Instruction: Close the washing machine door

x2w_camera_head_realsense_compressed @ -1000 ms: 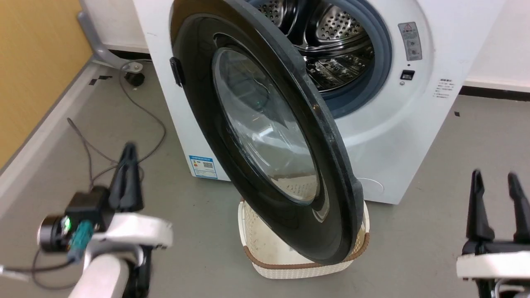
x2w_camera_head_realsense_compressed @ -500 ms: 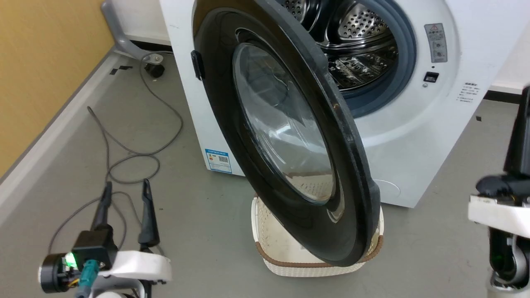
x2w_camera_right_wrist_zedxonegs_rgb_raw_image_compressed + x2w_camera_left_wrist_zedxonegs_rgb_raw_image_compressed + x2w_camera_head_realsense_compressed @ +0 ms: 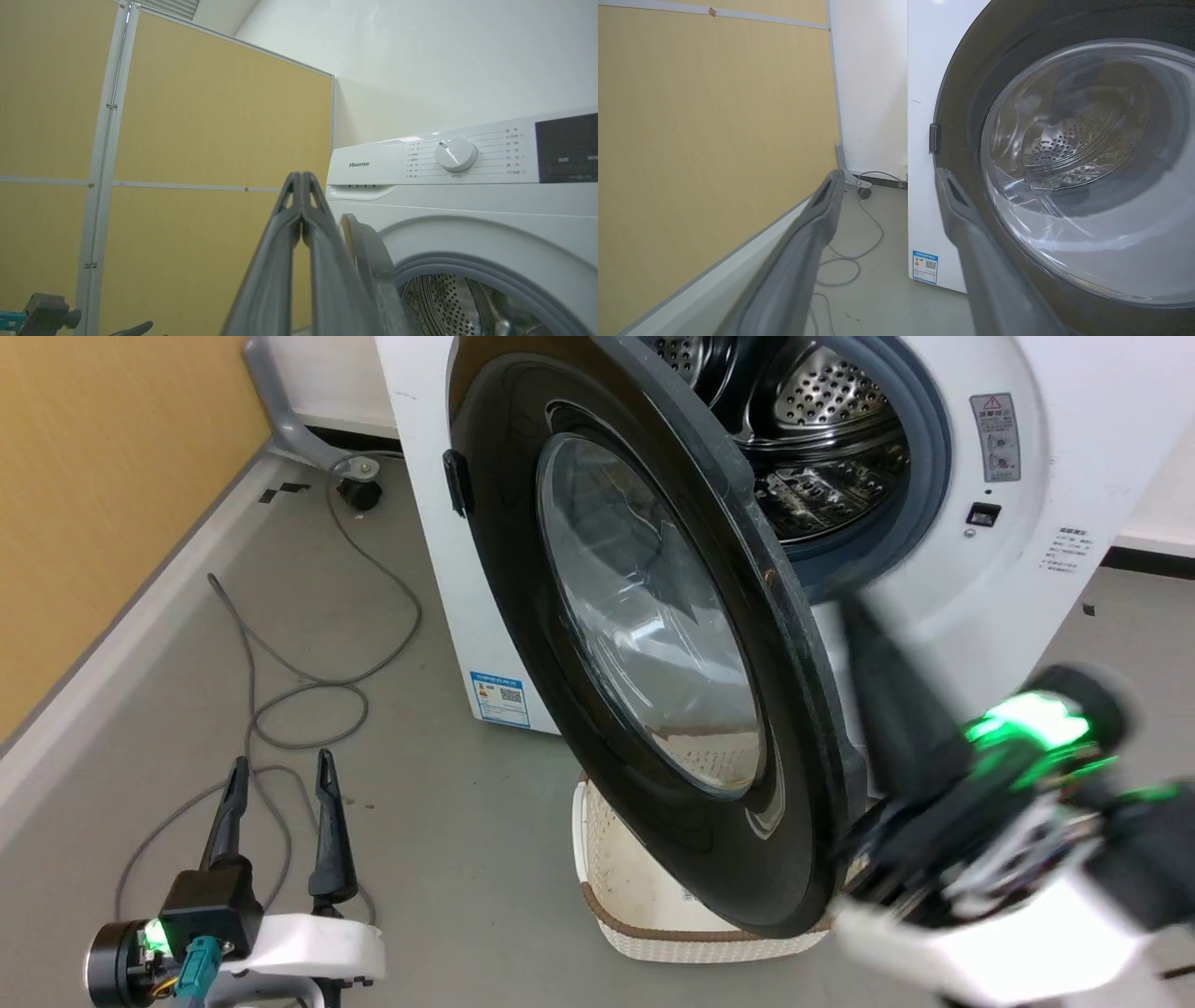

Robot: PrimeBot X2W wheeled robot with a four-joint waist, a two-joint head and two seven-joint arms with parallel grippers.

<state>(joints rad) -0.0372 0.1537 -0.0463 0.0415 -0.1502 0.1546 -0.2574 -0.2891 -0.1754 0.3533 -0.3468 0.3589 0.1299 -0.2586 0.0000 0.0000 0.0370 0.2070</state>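
Work is left: the big round shiny black door (image 3: 653,616) hangs open on the white washing machine (image 3: 1092,392), the right gripper (image 3: 859,625) pinched closed and empty beside it, the left gripper (image 3: 280,765) spread, empty.

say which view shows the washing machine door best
The head view: the washing machine door shows nearly whole, swung open. The left wrist view catches part of its glass and rim; the right wrist view, its edge.

Glossy black washing machine door (image 3: 653,644) swung open; white washing machine (image 3: 1046,569) drum exposed.
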